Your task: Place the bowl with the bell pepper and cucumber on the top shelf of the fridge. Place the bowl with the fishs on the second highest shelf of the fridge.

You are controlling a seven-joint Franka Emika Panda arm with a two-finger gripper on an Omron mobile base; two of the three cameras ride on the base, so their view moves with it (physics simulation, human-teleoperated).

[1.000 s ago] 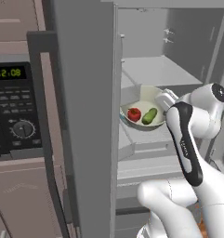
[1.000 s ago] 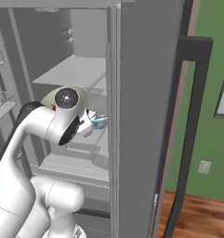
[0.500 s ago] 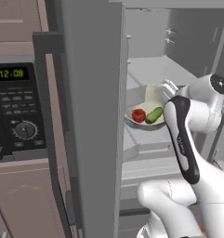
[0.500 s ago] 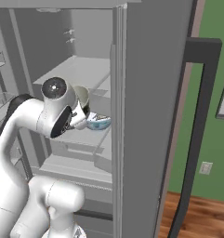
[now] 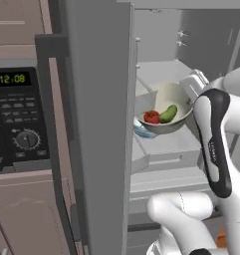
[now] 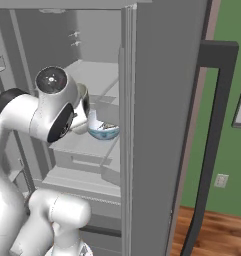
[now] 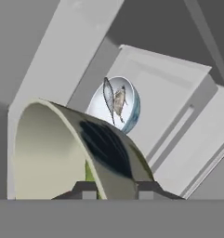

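Note:
A beige bowl [image 5: 166, 114] with a red bell pepper [image 5: 151, 117] and a green cucumber [image 5: 168, 113] hangs tilted inside the open fridge, just above a shelf. In the hand view my gripper [image 7: 115, 189] is shut on this bowl's rim [image 7: 104, 144], with one dark tip on each side of the wall. The blue-rimmed bowl with two fish [image 7: 115, 104] sits on the shelf right under and beyond the held bowl. It also peeks out in the left base view as a blue rim [image 5: 141, 132] and in the right base view as a bowl [image 6: 103, 131].
The grey fridge door [image 5: 96, 124] stands open close on the left, beside a microwave [image 5: 17, 109]. The other door [image 6: 162, 125] with its dark handle [image 6: 212, 130] stands on the right. A higher shelf [image 5: 156, 74] lies above the bowls, drawers [image 5: 166, 159] below.
The bowl with pepper and cucumber has risen a little and tipped further, showing more of its inside. The arm's elbow has moved up. Both base views have drifted slightly.

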